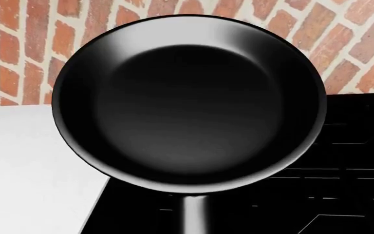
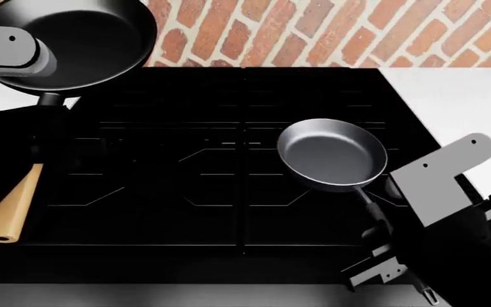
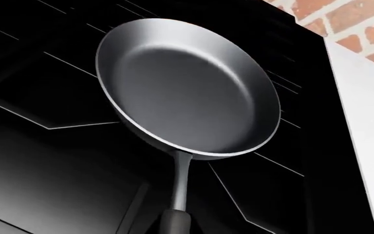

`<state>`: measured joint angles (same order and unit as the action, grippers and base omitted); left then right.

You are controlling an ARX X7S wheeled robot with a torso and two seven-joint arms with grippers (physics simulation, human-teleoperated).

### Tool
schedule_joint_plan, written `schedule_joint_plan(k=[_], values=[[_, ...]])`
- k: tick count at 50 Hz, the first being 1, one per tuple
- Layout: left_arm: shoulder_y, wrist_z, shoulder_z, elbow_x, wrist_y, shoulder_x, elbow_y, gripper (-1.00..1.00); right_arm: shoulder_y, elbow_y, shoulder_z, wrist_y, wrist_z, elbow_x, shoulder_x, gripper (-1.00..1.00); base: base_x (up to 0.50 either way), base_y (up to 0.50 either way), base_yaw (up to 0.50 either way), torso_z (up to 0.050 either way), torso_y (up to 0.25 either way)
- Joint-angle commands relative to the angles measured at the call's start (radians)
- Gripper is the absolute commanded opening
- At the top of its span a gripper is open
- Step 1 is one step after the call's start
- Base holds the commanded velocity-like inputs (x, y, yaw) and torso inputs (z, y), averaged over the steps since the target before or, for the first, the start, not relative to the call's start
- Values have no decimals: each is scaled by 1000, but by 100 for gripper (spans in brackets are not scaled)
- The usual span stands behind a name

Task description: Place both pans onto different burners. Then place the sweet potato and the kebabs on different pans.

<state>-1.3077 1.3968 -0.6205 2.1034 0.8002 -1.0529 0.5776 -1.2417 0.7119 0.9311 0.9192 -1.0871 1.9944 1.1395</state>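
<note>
We saw no writing. The black pan (image 2: 75,38) hung over the range's (image 2: 186,211) far left corner, the grey pan (image 2: 332,155) on a burner (either gripper's grip: on a pan's handle).

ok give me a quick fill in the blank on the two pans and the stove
1. The black pan has a ____ handle.
2. The grey pan sits over the range's ____ side.
3. Both pans are ____ of food.
4. The wall behind the range is ____.

Missing words: wooden; right; empty; brick
</note>
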Motion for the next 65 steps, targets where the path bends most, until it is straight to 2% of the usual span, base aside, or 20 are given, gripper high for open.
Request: schedule_joint_plan(k=[1,12,13,38,48,65], values=[[-85,7,63,-58,-12,-16,-19,-100,-10,-19,-36,-1,-20,-92,0,-100,10,0,0,10,11],[-83,5,60,-59,-17,-18,-16,-100,10,-27,-33,-5,2,-110,5,-100,2,0,1,1,4],[-83,5,60,-58,-17,-19,-16,-100,11,-27,-32,-5,0,-109,6,100,0,0,0,0,0],[-95,4,52,-54,-22,-21,-17,-100,-172,41,-177,-76,7,115,49,100,0,0,0,2,5],[-73,-5,30,-63,-19,-10,-13,-100,-326,28,-266,-73,-22,205,90,100,0,0,0,2,5],[-25,-43,-16,-51,-18,20,-52,-100,-420,16,-324,-66,-57,240,129,100,0,0,-1,1,4]])
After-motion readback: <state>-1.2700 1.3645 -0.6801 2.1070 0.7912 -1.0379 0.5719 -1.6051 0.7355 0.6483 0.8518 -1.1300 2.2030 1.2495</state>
